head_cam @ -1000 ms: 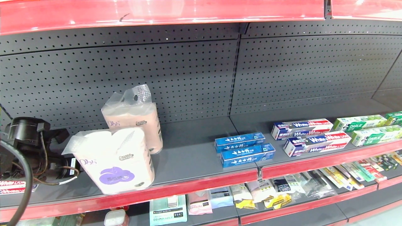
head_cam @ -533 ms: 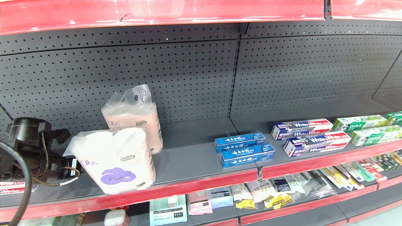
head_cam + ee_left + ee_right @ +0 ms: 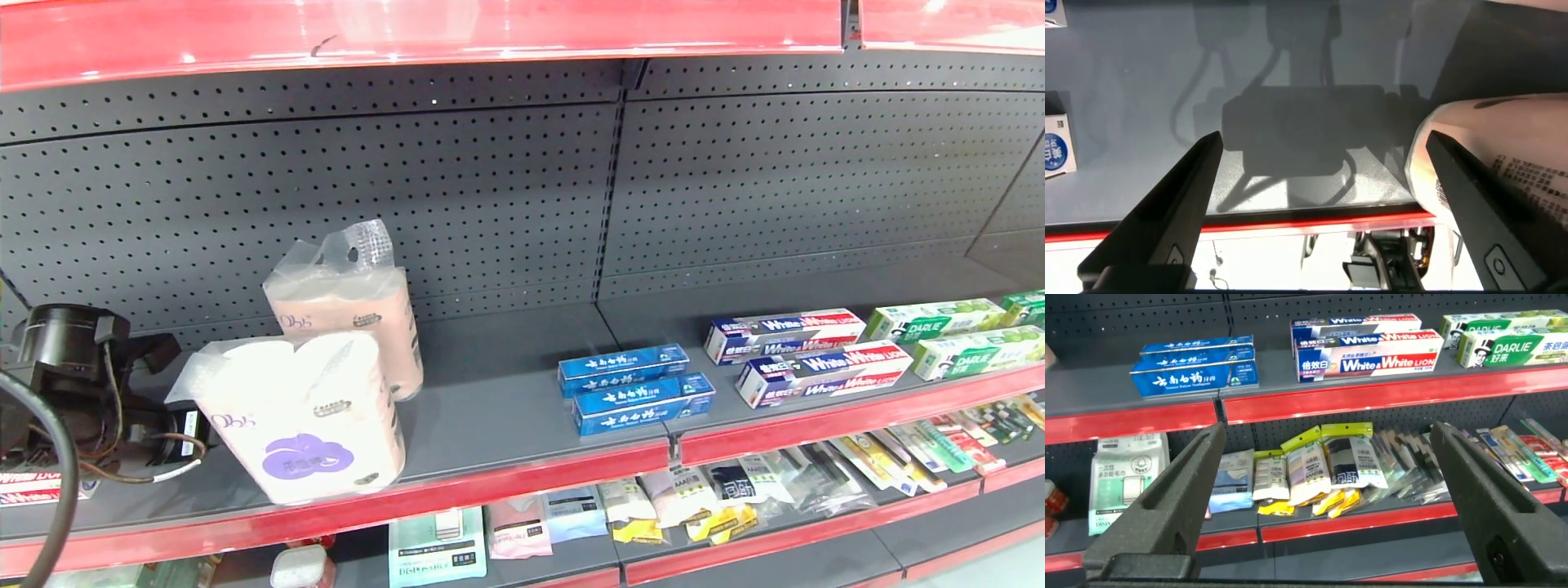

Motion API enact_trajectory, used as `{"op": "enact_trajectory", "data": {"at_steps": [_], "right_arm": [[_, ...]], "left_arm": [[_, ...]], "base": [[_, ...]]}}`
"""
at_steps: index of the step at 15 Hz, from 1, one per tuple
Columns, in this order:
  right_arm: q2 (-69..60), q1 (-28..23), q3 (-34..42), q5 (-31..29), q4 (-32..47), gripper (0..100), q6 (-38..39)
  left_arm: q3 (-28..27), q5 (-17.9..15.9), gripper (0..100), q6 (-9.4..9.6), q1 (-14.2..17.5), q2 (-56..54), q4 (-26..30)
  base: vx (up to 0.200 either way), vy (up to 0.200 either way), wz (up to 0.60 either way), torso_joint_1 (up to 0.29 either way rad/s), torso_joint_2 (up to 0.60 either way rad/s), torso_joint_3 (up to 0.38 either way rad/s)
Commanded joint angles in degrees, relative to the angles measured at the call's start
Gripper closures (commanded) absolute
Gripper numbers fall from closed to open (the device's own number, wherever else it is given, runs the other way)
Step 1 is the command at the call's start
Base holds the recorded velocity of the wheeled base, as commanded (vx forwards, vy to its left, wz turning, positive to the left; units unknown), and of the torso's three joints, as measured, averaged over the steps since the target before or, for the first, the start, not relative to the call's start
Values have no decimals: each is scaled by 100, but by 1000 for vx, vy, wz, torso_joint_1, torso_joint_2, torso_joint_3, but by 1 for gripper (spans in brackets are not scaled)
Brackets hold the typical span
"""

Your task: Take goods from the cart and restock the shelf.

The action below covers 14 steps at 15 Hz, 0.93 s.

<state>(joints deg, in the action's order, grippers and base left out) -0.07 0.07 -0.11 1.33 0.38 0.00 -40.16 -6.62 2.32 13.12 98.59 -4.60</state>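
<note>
Restocking, release step: left tool [image 3: 1321, 137] wide open, empty, above the grey metal shelf [image 3: 490, 408].
White plastic-wrapped toilet-roll pack [image 3: 306, 416] stands just beside it, apparently placed; next it should back out without nudging the pack, while the right tool [image 3: 1328, 425] gapes empty.

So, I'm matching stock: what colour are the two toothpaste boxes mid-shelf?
Toothpaste boxes: blue, white print; best in right wrist view.

Two tissue packs [image 3: 306, 416], two blue toothpaste boxes [image 3: 624, 369] (one behind the other).

Head camera overlooks shelf [image 3: 506, 400]; right wrist (lower) shares toothpaste boxes [image 3: 637, 390].
</note>
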Motion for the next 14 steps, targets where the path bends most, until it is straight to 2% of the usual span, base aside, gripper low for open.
{"op": "enact_trajectory", "data": {"at_steps": [1,2,6,8,10,12,14], "right_arm": [[7,1,2,8,6,0,0],[7,1,-7,8,6,0,0],[7,1,2,-1,-3,0,0],[7,1,2,8,-3,0,0],[7,1,2,-1,6,0,0],[7,1,2,8,-3,0,0],[7,-7,2,-1,-3,0,0]], "left_arm": [[-27,3,0,23,209,-15,-6],[-19,3,0,23,235,-24,-15],[17,-59,0,76,692,-472,-15],[61,-208,0,94,894,-850,3],[430,-736,0,129,1255,-1887,29],[860,-1069,0,120,1501,-2942,73],[1370,-1210,0,129,1448,-4093,82]], "base": [[0,0,0,0,0,0],[0,0,0,0,0,0],[0,0,0,0,0,0],[0,0,0,0,0,0],[0,0,0,0,0,0],[0,0,0,0,0,0],[0,0,0,0,0,0]]}}
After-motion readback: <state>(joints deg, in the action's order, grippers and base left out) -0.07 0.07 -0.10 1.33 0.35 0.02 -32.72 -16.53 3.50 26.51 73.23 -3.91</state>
